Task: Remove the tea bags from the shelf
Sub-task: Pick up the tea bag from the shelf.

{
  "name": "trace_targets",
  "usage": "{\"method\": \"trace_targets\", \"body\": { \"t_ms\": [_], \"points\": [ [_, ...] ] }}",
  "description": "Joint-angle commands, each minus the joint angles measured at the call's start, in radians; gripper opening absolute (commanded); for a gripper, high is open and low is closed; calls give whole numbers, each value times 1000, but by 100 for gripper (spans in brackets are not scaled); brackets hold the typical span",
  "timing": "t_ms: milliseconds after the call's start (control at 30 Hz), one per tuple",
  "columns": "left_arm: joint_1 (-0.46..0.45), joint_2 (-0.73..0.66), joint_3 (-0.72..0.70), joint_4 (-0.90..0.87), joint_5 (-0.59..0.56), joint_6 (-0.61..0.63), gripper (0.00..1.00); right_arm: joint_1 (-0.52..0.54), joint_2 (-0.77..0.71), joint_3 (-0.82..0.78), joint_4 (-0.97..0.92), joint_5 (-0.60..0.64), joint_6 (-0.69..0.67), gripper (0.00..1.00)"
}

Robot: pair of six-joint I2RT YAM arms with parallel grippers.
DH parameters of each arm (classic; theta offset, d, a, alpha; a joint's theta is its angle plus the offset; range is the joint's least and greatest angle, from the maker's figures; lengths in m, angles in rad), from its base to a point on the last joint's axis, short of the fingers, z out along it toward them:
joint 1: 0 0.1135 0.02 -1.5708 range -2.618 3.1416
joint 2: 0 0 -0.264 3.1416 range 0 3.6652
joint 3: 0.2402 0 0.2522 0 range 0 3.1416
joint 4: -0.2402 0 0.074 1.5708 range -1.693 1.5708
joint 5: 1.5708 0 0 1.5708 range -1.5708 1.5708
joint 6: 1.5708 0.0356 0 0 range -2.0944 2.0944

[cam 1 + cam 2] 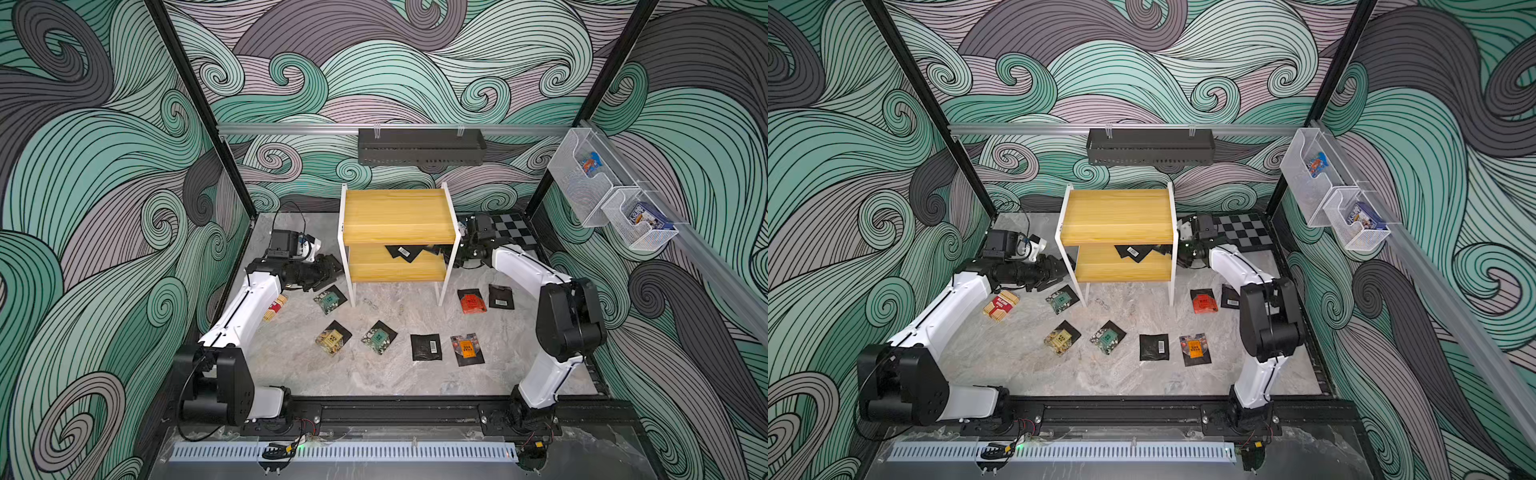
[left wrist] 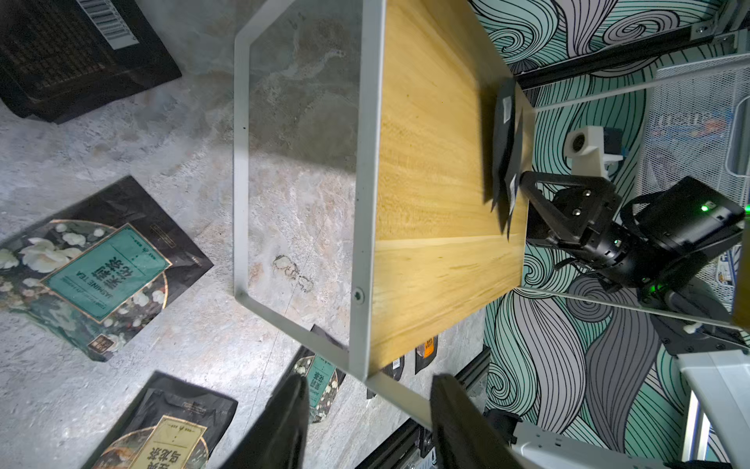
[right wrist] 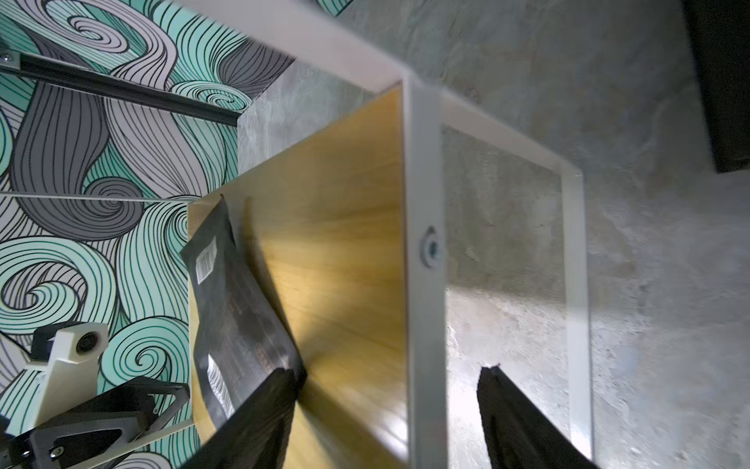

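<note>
1. Teal sachet (image 2: 101, 268), left wrist view: "JASMINE TEA" in small capitals on its teal label, beneath large Chinese characters.
2. Yellow sachet (image 2: 162, 430): large Chinese characters on the yellow label, partly cut off.
3. Black sachet (image 2: 73, 52): a white barcode sticker, digits unreadable.
4. Shelf sachets (image 3: 239, 308): white barcode stickers, no legible digits.
5. Red box (image 1: 1000, 306): lettering too small to read.

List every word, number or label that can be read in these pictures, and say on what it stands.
"JASMINE TEA": on the teal tea bag, beside Chinese characters.
Yellow-front tea bag: Chinese characters, partly out of frame.
Barcode label on the black tea bag: digits too small to read.
Red striped box: print too blurred to read.
</note>
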Motion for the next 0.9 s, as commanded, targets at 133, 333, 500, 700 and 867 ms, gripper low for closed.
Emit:
{"method": "trace_targets", "body": {
  "t_ms": [133,333,500,700,867],
  "points": [
    [-7,-26,1,-36,-6,25,52,-22,-102,-77,-40,43,-31,74],
    [-7,-46,-1,-50,-16,32,52,-50,-174,-106,-40,30,-34,74],
    [-7,-56,1,-58,-17,33,52,-46,-212,-85,-40,-13,-33,76],
    [-7,-62,0,-62,-16,28,52,-26,-174,-49,-40,-87,-45,80],
    [-8,-69,-15,-54,-11,19,52,-7,-116,-28,-43,-89,-60,81]
  ]
}}
